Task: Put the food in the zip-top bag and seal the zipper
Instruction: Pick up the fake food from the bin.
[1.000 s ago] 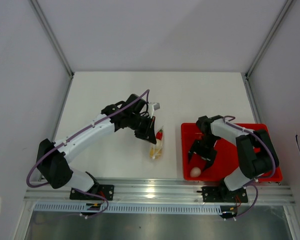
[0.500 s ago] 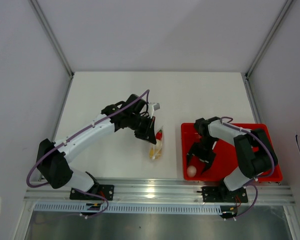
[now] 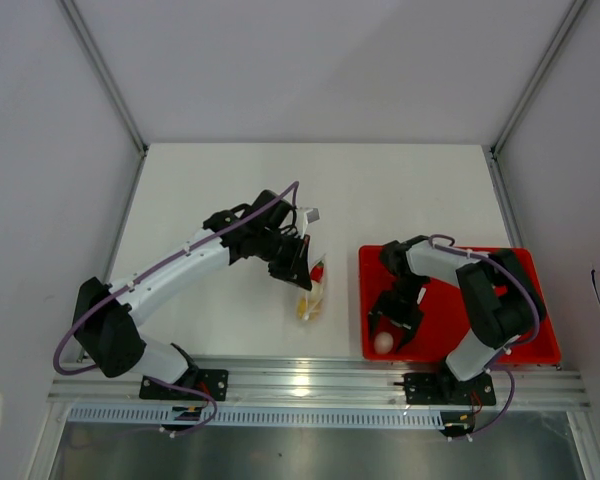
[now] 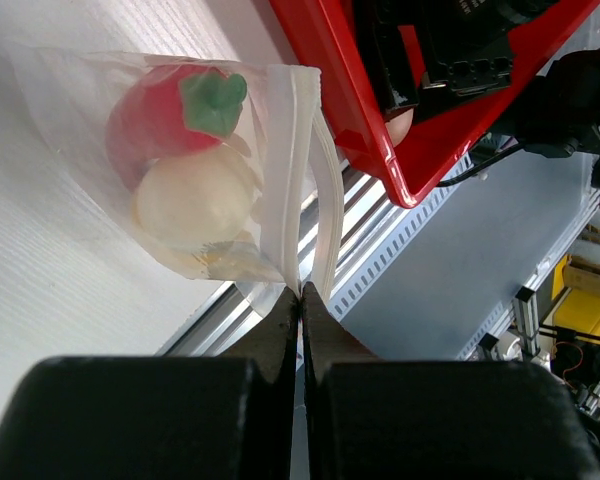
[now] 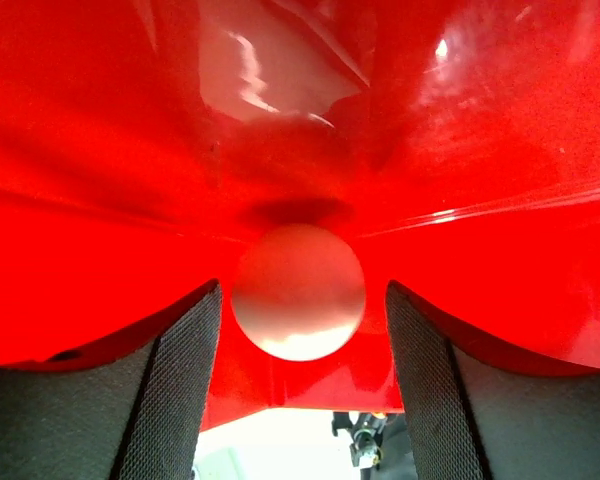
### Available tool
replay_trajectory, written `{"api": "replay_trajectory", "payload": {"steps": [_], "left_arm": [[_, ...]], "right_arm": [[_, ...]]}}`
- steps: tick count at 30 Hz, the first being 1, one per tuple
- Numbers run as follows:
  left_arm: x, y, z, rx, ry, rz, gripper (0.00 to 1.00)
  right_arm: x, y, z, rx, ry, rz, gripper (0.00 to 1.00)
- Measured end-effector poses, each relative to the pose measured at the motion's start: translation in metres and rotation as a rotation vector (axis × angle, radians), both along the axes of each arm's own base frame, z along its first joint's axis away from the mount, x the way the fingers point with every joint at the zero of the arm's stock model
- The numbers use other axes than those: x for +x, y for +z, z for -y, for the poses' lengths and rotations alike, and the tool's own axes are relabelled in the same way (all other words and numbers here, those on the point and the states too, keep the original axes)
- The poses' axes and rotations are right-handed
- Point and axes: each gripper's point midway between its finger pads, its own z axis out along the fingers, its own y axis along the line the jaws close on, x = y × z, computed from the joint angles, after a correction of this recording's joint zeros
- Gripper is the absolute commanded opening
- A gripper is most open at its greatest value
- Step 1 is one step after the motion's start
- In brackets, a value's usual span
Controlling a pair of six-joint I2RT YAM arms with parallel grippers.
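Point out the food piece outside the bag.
The whitish egg in the red tray, within the open right gripper; the others sit inside the bag.

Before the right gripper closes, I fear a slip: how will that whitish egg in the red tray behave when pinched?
The egg looks smooth and round, so it may squirt from the fingers. Nudged, it would likely roll, though the tray wall beside it should stop it.

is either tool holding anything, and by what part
Left tool pinches the zip-top bag at the end of its zipper. Right tool holds nothing: open around the whitish egg in the red tray.
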Motion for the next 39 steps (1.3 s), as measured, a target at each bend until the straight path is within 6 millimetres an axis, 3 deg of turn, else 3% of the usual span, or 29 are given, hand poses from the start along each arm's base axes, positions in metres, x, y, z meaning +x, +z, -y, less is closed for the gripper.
{"api": "replay_trajectory", "payload": {"steps": [8,20,25,29,34,39], "left_arm": [[-0.001,0.000,-0.002,0.004,0.004,0.005,0.01],[-0.002,-0.001,-0.004,0.004,0.006,0.007,0.01],[-0.002,-0.001,-0.004,0.004,0.006,0.007,0.01],[-0.002,-0.001,-0.004,0.004,0.006,0.007,0.01],[-0.002,-0.002,-0.003,0.006,0.006,0.006,0.01],[0.000,-0.004,-0.003,0.013,0.011,0.006,0.01]], "right_arm": [[-0.002,-0.006,-0.011,0.024,-0.015,-0.048,0.58],[0.004,-0.005,-0.019,0.038,-0.045,-0.048,0.15],[0.007,-0.005,-0.015,0.017,-0.049,-0.038,0.10],[0.027,0.002,-0.008,-0.022,-0.027,0.037,0.00],[0.066,0.022,0.004,-0.063,0.027,0.239,0.00],[0.077,0.035,0.020,-0.096,0.078,0.383,0.00]]}}
